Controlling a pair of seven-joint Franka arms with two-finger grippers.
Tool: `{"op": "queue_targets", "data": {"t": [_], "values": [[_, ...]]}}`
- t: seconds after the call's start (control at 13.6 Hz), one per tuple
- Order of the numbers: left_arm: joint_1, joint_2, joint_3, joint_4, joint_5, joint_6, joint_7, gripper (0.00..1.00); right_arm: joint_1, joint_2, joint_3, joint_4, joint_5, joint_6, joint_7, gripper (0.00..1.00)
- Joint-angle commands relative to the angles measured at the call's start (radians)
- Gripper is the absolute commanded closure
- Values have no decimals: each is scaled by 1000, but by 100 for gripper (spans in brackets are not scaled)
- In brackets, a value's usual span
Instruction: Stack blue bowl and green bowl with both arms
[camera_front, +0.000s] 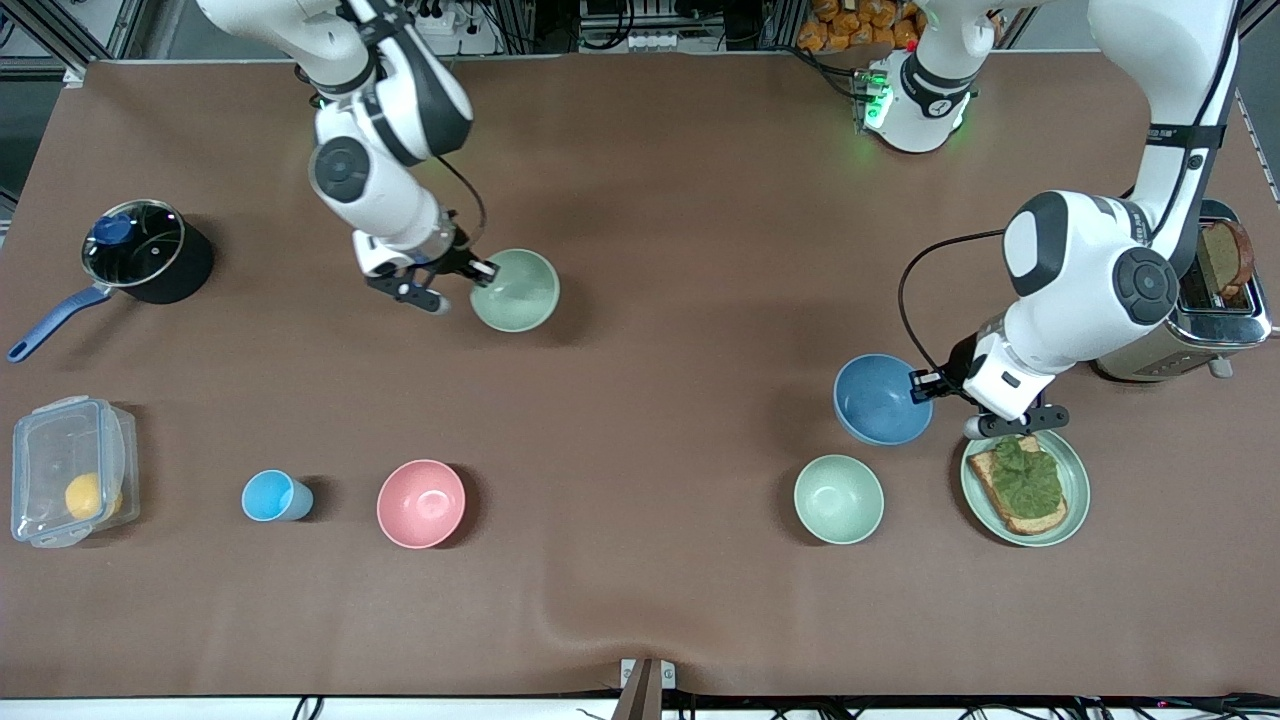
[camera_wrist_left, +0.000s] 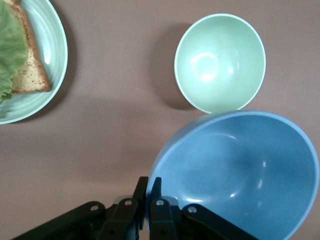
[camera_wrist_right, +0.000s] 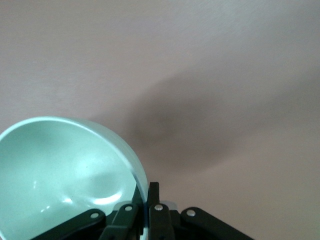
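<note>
My right gripper is shut on the rim of a pale mint-green bowl and holds it tilted just over the table toward the right arm's end. In the right wrist view the fingers pinch that bowl's rim. My left gripper is shut on the rim of the blue bowl and holds it over the table beside the toast plate. In the left wrist view the gripper clamps the tilted blue bowl. A twin green bowl stands on the table, nearer the front camera; it also shows in the left wrist view.
A green plate with toast and lettuce lies under the left wrist, also in the left wrist view. A toaster stands at the left arm's end. A pink bowl, light-blue cup, plastic box and pot lie toward the right arm's end.
</note>
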Motion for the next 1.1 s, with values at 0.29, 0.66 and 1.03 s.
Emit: {"op": "queue_targets", "data": {"t": [0.29, 0.66, 1.03], "values": [[7, -29, -14, -16, -26, -35, -73, 100, 164, 224, -11, 219, 17, 87, 302, 100], [3, -78, -14, -90, -26, -35, -67, 100, 246, 310, -13, 241, 17, 226, 386, 100], [-5, -55, -73, -91, -24, -45, -73, 100, 298, 389, -16, 288, 12, 292, 472, 100]]}}
